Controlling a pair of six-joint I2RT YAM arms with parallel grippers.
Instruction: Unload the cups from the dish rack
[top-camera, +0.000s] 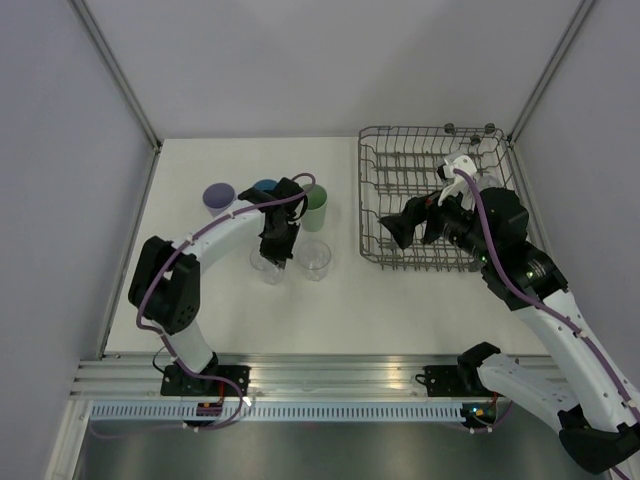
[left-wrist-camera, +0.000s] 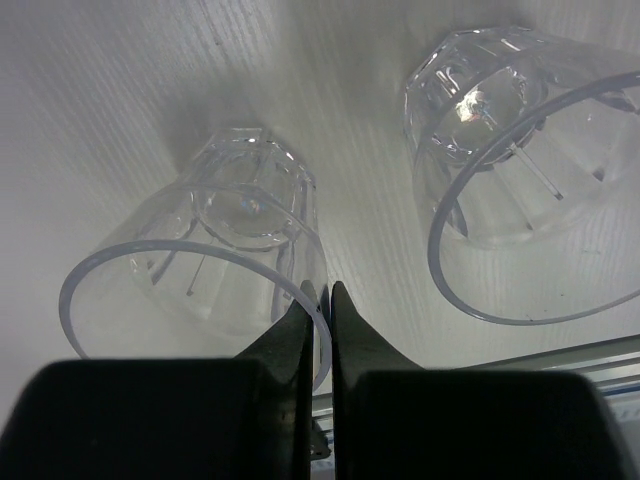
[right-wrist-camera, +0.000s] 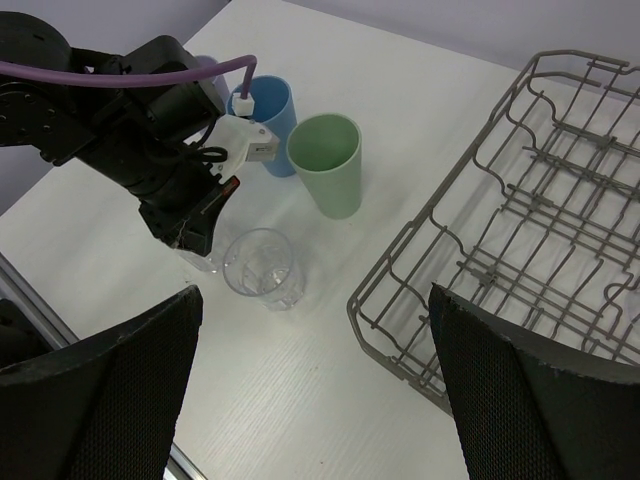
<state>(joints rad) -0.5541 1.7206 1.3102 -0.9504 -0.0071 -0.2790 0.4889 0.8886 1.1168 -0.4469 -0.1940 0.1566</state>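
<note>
Two clear cups stand on the white table. My left gripper (left-wrist-camera: 321, 295) is shut on the right rim of one clear cup (left-wrist-camera: 200, 265), whose base appears to rest on the table. The other clear cup (left-wrist-camera: 520, 180) stands free to its right. From above, the left gripper (top-camera: 275, 250) sits over the held cup (top-camera: 268, 267). Behind it stand the lavender cup (top-camera: 218, 198), the blue cup (top-camera: 265, 187) and the green cup (top-camera: 314, 208). My right gripper (top-camera: 412, 228) hangs open and empty over the near left corner of the dish rack (top-camera: 372, 205).
In the right wrist view the open right gripper (right-wrist-camera: 320, 400) looks down on bare table beside the rack's edge (right-wrist-camera: 400, 345), with the free clear cup (right-wrist-camera: 262, 268) and the green cup (right-wrist-camera: 328, 160) to the left. Walls enclose the table on three sides.
</note>
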